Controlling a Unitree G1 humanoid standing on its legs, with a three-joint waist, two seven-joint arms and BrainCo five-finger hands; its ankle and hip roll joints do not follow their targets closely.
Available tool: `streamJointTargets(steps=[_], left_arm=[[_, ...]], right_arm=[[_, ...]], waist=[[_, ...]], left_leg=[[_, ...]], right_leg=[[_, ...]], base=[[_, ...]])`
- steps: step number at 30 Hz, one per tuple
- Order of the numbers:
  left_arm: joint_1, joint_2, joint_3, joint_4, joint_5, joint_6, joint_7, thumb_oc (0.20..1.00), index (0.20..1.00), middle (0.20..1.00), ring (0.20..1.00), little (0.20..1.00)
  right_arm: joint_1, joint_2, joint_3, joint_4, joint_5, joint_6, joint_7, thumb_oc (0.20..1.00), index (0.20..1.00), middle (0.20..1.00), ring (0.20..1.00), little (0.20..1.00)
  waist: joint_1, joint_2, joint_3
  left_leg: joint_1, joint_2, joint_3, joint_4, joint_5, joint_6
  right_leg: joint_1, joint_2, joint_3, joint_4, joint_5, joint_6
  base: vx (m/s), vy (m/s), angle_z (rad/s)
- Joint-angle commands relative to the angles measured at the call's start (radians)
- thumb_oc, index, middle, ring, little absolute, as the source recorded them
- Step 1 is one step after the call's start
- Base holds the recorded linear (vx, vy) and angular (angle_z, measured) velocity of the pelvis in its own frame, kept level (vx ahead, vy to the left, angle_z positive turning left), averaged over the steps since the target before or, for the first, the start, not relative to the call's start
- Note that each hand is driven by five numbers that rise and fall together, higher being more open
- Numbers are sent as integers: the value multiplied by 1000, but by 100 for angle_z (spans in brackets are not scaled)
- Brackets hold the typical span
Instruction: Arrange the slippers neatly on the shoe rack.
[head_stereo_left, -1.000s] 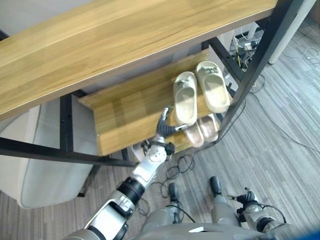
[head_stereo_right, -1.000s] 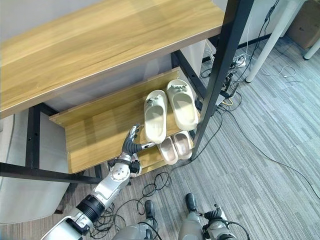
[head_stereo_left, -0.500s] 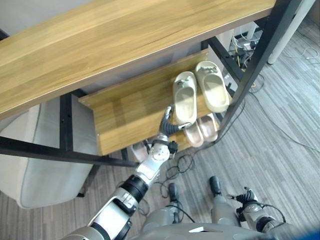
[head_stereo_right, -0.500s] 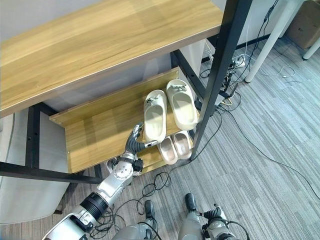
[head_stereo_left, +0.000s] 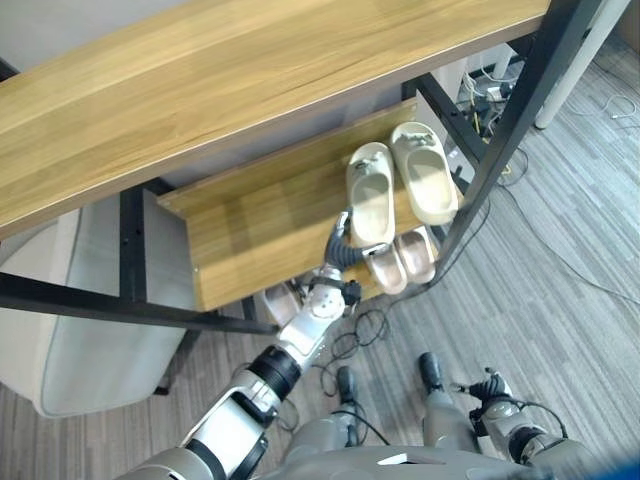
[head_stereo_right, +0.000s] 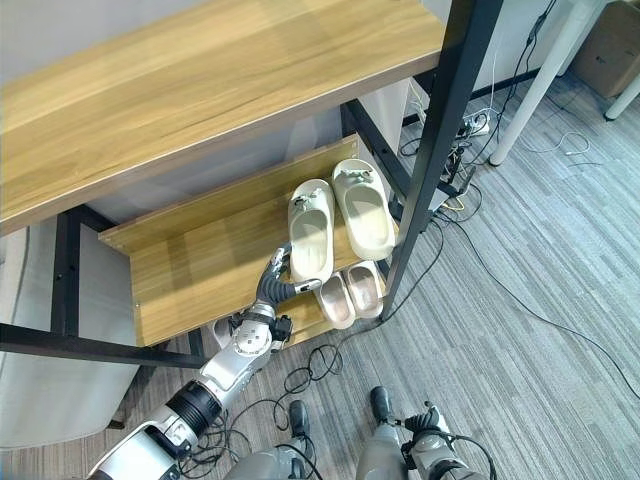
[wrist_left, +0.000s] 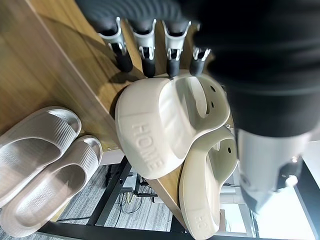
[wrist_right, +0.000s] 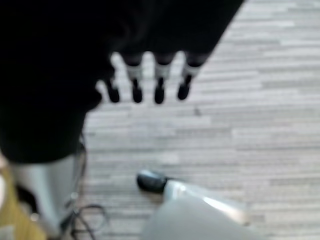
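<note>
Cream slippers, one pair, are sitting side by side on the middle wooden shelf (head_stereo_left: 260, 225) of the shoe rack (head_stereo_left: 500, 130), toward its 3 o'clock end. In the left eye view, the left slipper (head_stereo_left: 370, 193) and right slipper (head_stereo_left: 424, 171) are lying flat, touching along their inner edges, toes pointing to about 12 o'clock. The left hand (head_stereo_left: 340, 252) is reaching up from 7 o'clock, fingers extended, tips at the near end of the left slipper. A second, pinkish-beige pair (head_stereo_left: 403, 261) is lying on the lower shelf, just under the cream pair at 6 o'clock. The right hand (head_stereo_left: 492, 390) is hanging low at 5 o'clock above the grey carpet floor (head_stereo_left: 560, 300).

Right eye view: same layout. The left hand (head_stereo_right: 277, 277) is meeting the left slipper (head_stereo_right: 311, 232) at its 7 o'clock edge; the right slipper (head_stereo_right: 364, 209) is lying against the black upright post (head_stereo_right: 447, 130).

Left wrist view: fingers (wrist_left: 147, 52) are running straight in a row, tips at the edge of the near slipper (wrist_left: 160, 125), not curling round it. The other cream slipper (wrist_left: 207, 185) is lying just beside it, the beige pair (wrist_left: 45, 170) below.

Right wrist view: the right hand's fingers (wrist_right: 146, 82) are hanging straight and loose over the carpet, holding nothing.
</note>
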Motion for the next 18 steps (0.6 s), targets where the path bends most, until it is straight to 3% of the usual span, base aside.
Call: streamJointTargets(steps=[1, 18], left_arm=[[-80, -88, -56, 86, -25, -17, -18, 1000, 1000, 1000, 1000, 1000], [-114, -128, -64, 148, -73, -19, -6, 1000, 1000, 1000, 1000, 1000]], right_arm=[[-51, -6, 11, 30, 23, -4, -19, 1000, 1000, 1000, 1000, 1000], [-60, 1, 17, 40, 43, -9, -29, 1000, 1000, 1000, 1000, 1000]], waist=[[-25, 48, 12], [-35, 39, 7]], left_leg=[[-25, -18, -60, 8, -52, -16], [-26, -9, -56, 10, -53, -19]], right_leg=[[-69, 16, -48, 133, -147, 11], [-70, 25, -45, 139, -151, 4]], base=[[0, 0, 0], [0, -1, 0]])
